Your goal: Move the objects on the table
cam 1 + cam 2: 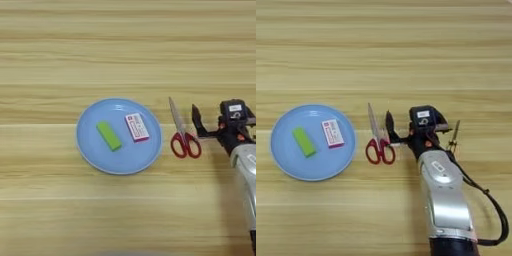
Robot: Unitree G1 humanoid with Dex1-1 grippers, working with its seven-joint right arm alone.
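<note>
— Where are the green block [109, 135] and the white box [137, 127]?
— Side by side on the blue plate [95, 152], on the surface [50, 60].
— And the tool [422, 131]?
— It is open, empty, just right of the red scissors [377, 141].

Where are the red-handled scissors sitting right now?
The red-handled scissors lie flat on the table, blades pointing away from the robot, between the blue plate on their left and the right gripper just to their right.
</note>
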